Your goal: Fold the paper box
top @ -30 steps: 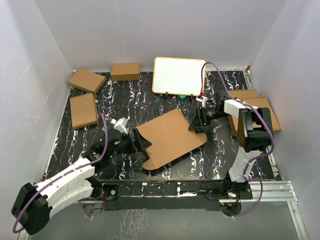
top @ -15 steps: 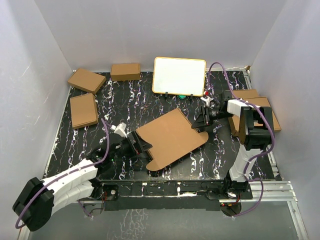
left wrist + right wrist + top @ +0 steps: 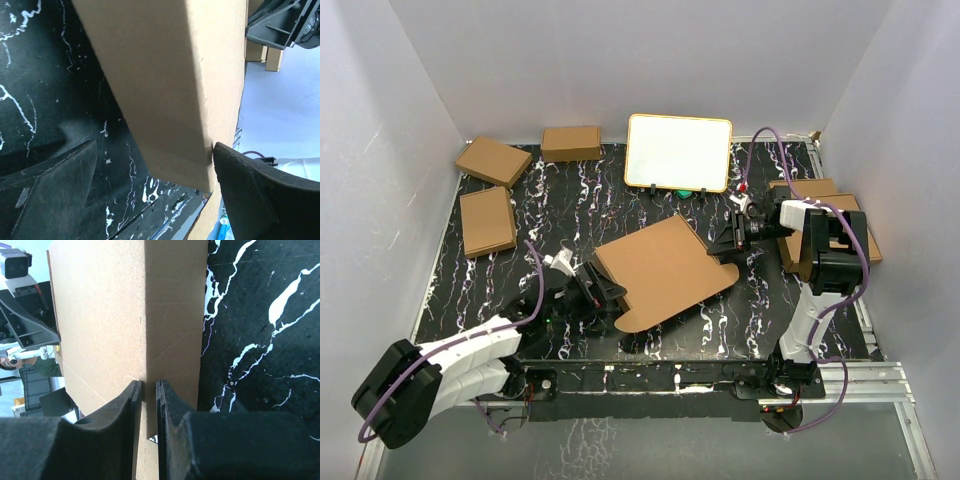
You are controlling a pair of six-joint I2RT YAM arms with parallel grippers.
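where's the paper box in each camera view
top external: paper box in the centre of the picture.
left wrist: paper box fills the upper middle, running to the top edge.
right wrist: paper box fills the left and centre, its edge in the right gripper.
shared landmark: black marbled table.

White board (image 3: 679, 152), several brown boxes (image 3: 487, 221), perhaps green object (image 3: 685, 192)

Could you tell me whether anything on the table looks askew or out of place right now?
The paper box lies diagonally across the table, not square to its edges, with its right edge pinched in the right end effector and the open left end effector straddling its opposite edge. Nothing looks torn or spilled.
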